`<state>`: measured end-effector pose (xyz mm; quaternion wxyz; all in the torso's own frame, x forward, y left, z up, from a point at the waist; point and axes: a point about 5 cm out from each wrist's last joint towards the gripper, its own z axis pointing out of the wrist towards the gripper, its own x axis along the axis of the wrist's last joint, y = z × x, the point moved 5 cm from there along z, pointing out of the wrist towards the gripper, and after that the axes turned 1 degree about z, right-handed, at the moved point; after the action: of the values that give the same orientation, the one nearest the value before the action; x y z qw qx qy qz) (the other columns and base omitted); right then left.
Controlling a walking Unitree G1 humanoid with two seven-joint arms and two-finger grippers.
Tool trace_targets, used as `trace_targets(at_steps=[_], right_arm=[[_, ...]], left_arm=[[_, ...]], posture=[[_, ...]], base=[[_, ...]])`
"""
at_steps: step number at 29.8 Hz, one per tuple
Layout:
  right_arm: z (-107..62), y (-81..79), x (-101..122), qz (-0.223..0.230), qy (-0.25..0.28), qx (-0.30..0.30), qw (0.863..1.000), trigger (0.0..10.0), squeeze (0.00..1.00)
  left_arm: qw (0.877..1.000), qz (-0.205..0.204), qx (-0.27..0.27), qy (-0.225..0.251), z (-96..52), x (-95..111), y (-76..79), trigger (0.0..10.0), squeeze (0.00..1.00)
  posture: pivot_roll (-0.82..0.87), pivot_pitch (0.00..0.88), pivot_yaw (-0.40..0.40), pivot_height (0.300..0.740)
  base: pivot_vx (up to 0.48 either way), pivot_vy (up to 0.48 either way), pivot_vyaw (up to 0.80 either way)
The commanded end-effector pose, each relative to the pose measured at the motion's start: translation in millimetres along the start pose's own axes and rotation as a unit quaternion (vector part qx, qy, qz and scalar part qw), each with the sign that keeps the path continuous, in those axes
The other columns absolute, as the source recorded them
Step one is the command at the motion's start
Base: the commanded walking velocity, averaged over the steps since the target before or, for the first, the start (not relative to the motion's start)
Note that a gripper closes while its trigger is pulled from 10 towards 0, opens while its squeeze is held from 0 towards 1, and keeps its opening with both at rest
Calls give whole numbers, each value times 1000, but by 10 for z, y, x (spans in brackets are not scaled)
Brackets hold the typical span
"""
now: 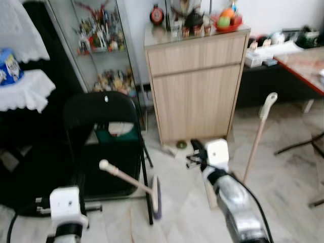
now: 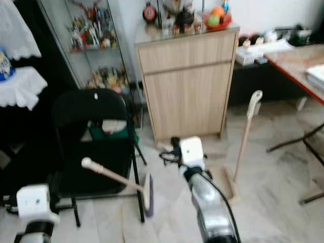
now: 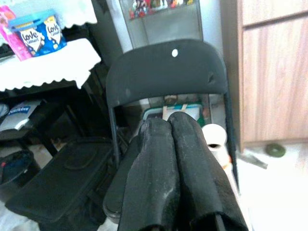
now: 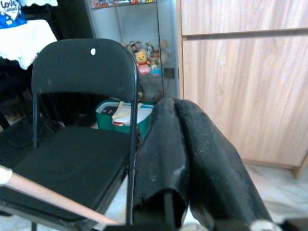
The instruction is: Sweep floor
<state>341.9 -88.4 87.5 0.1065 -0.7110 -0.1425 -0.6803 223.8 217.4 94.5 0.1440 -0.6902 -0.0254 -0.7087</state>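
A broom [image 1: 132, 183] is seen leaned on a black chair [image 1: 104, 147]. At two o'clock of it, a dustpan [image 1: 255, 144] is stood. The left gripper [image 3: 168, 126] and right gripper [image 4: 174, 108] are pressed narrow, nothing held.

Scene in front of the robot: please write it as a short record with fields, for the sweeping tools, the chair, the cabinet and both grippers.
broom: lies tilted, handle tip over the seat, head on the floor by the chair's front leg
dustpan: stands upright beside the cabinet
chair: black folding chair, nobody on it
cabinet: wooden, doors closed
left gripper: shut, holding nothing
right gripper: shut, holding nothing
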Motion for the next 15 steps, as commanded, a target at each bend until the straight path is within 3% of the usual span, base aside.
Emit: trace_targets(at_steps=[1,6,11,15], right_arm=[[-7,59,16,1,3,-7,1000,10000,0],[-11,56,29,4,6,-7,1000,10000,0],[-13,45,46,2,9,-5,1000,10000,0],[-18,55,29,1,6,-5,1000,10000,0]], left_arm=[[1000,2,-4,0,16,2,14,10000,0],[1000,0,-5,1,14,4,20,10000,0],[1000,-6,7,3,25,7,-11,10000,0],[999,-38,29,-9,29,-32,-74,10000,0]], posture=[[-135,0,120,740],[-137,0,121,740],[-136,0,119,740],[-137,0,119,740]], base=[[266,0,0],[266,0,-555],[107,0,0],[0,0,0]])
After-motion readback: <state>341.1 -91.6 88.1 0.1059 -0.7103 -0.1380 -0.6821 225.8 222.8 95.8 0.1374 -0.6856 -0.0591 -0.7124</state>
